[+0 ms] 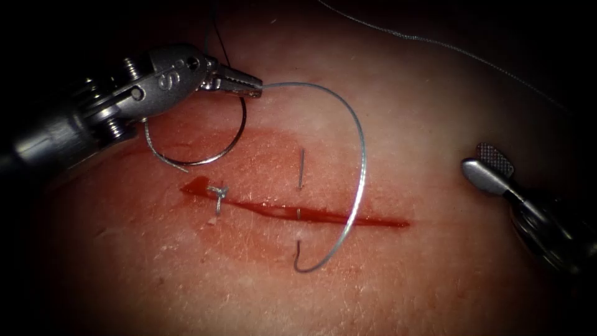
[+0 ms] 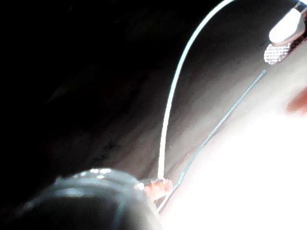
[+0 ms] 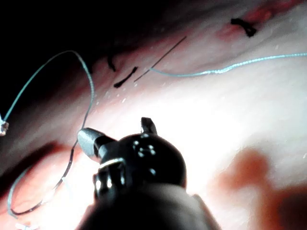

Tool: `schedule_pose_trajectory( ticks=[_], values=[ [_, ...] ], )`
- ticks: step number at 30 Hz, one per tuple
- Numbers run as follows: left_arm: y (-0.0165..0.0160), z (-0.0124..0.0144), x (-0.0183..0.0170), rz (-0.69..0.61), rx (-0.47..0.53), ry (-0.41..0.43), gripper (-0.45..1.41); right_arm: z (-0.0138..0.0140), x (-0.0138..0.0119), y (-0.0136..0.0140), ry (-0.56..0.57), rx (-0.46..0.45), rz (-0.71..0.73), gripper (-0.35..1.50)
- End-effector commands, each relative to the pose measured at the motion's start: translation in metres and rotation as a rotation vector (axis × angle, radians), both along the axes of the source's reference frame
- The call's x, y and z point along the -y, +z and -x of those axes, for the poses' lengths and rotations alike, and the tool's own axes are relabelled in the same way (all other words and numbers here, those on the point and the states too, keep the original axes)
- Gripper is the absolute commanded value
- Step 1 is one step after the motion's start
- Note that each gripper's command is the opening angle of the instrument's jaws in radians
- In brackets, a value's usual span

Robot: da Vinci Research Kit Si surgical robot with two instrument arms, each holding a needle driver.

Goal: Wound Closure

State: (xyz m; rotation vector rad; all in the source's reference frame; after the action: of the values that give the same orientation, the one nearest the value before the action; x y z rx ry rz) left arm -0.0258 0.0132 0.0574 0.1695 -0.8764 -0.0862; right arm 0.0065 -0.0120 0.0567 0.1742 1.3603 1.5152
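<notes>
On the tissue (image 1: pixel 435 186) the cut (image 1: pixel 348 216) runs sideways, wet with red fluid. My left tool (image 1: pixel 239 83) hangs over the far side of the cut near its left end. Its jaws are shut on the thread. The needle is out of the tissue and curves down and left under the tool. From the jaws (image 2: pixel 160 187) the thread (image 1: pixel 362 155) (image 2: pixel 168 120) arcs right and down, crosses the cut and enters the tissue on the near side. My right tool (image 1: pixel 491 165) (image 3: pixel 117 132) is open and holds nothing, right of the cut.
A tied knot (image 1: pixel 217 193) with short cut ends sits at the cut's left end. One stitch (image 1: pixel 300 168) crosses the cut near its middle. More thread (image 1: pixel 435 43) (image 3: pixel 216 72) trails over the far right tissue.
</notes>
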Motion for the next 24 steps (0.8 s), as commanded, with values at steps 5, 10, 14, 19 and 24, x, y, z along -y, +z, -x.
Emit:
schedule_pose_trajectory(
  ticks=[5,10,14,19,24],
  values=[
    [0.0004,0.0007,-0.0021,0.077,-0.047,-0.023,-0.45,-0.0060,0.0005,-0.0006,-0.035,-0.011,0.016,0.93],
    [0.0032,0.0034,0.0008,0.038,-0.006,0.018,-0.45,-0.0099,0.0000,-0.0004,-0.128,0.116,0.188,0.93],
    [0.0052,0.0046,0.0032,0.028,0.029,0.066,-0.45,-0.0116,-0.0009,0.0001,-0.160,0.142,0.307,0.88],
    [0.0067,0.0053,0.0049,-0.009,0.055,0.090,-0.45,-0.0124,-0.0027,-0.0003,-0.189,0.239,0.426,0.66],
    [0.0068,0.0059,0.0055,-0.053,0.067,0.102,-0.45,-0.0123,-0.0038,-0.0007,-0.143,0.272,0.415,0.12]
  ],
)
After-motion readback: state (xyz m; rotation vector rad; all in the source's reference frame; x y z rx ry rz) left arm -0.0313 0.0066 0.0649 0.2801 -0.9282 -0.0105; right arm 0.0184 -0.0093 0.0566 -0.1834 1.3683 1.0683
